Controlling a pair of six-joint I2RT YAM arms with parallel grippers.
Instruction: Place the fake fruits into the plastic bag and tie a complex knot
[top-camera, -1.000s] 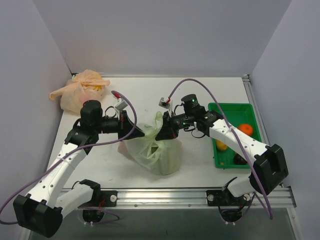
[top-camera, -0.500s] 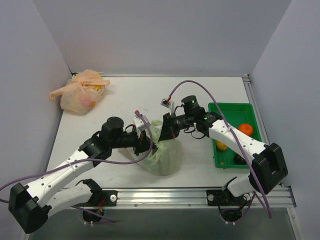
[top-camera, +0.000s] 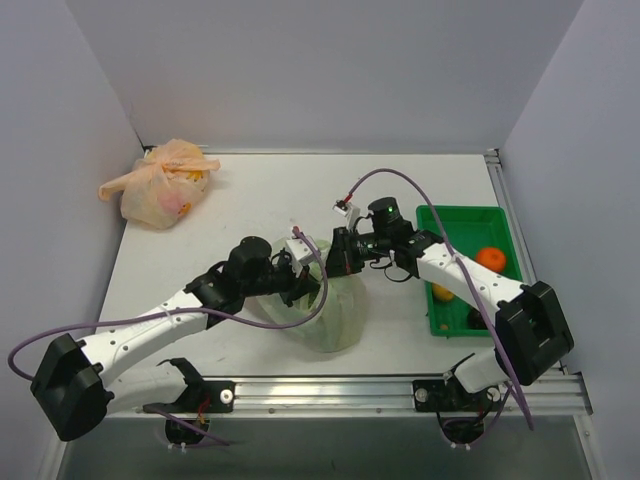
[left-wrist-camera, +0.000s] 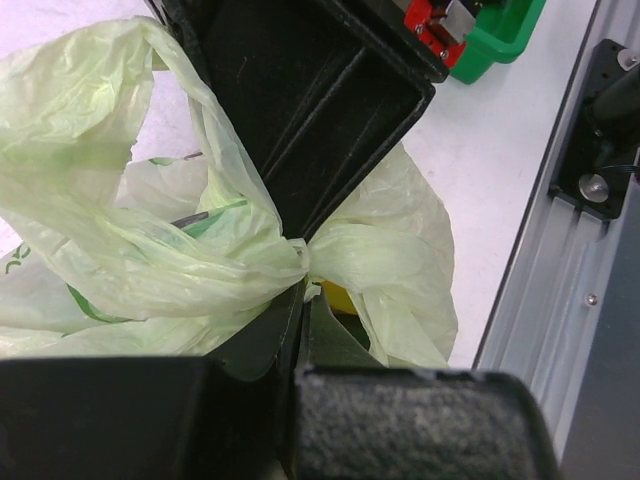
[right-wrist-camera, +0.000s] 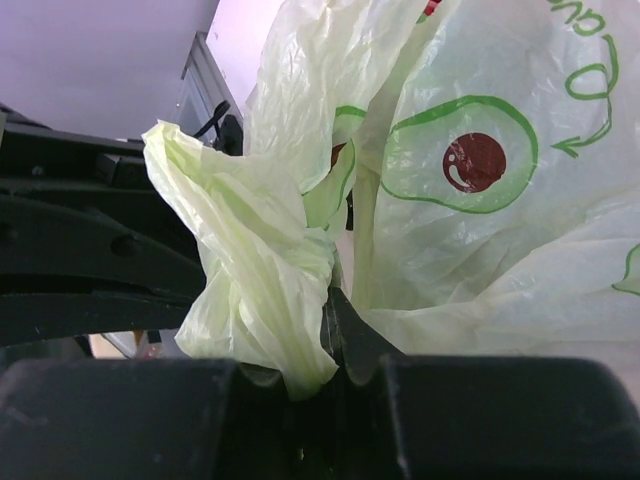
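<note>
The pale green plastic bag stands at the table's near middle with fruits inside; a yellow one shows through its mouth. My left gripper is shut on one bunched handle over the bag's top. My right gripper is shut on the other twisted handle, right beside the left one, so the two handles cross. More fake fruits lie in the green tray: an orange, a yellow piece and a dark piece.
A peach-orange bag, tied shut, lies at the far left corner. The green tray sits along the right edge beside a metal rail. The aluminium base rail runs along the near edge, just in front of the bag.
My left arm has swung from the bag's left side across its top to the right gripper, carrying its handle along. The right gripper shifted slightly right.
</note>
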